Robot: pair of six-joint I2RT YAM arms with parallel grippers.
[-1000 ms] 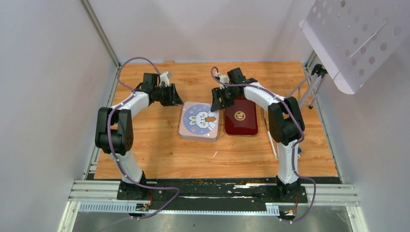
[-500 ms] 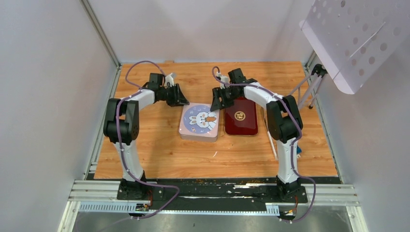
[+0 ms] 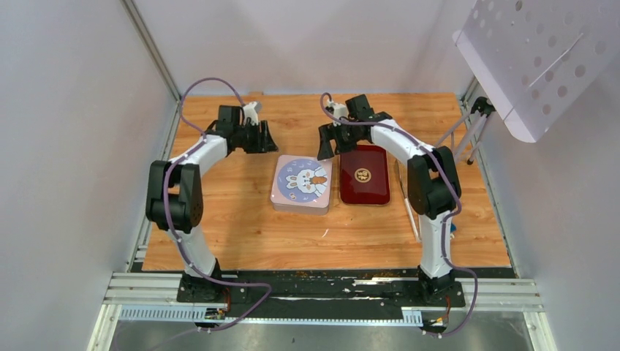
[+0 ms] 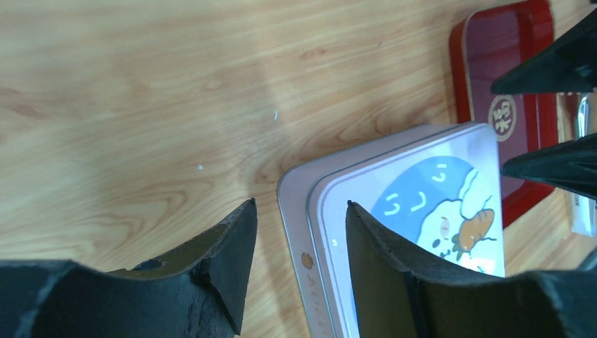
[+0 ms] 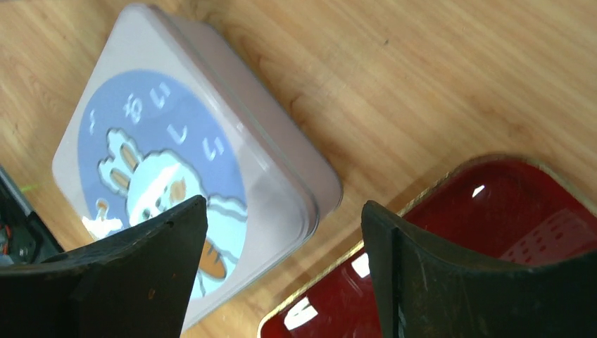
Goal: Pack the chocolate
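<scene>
No chocolate pieces show in any view. A closed pale tin with a rabbit-and-carrot lid [image 3: 301, 183] lies mid-table; it also shows in the left wrist view [image 4: 401, 211] and the right wrist view [image 5: 183, 162]. A dark red tray [image 3: 363, 175] lies right of it, empty, and shows in the right wrist view [image 5: 493, 239]. My left gripper [image 3: 269, 139] is open and empty above the table, just beyond the tin's far-left corner [image 4: 299, 211]. My right gripper [image 3: 325, 148] is open and empty above the tin's far-right corner and the red tray's edge.
Long metal tongs [image 3: 406, 205] lie on the table right of the red tray. A perforated white panel [image 3: 541, 58] on a stand hangs over the far right corner. White walls close in the left and back sides.
My left gripper swung toward the tin's far-left corner, then drew back a little. My right gripper rose and shifted slightly toward the far side. Tin and tray have not moved.
</scene>
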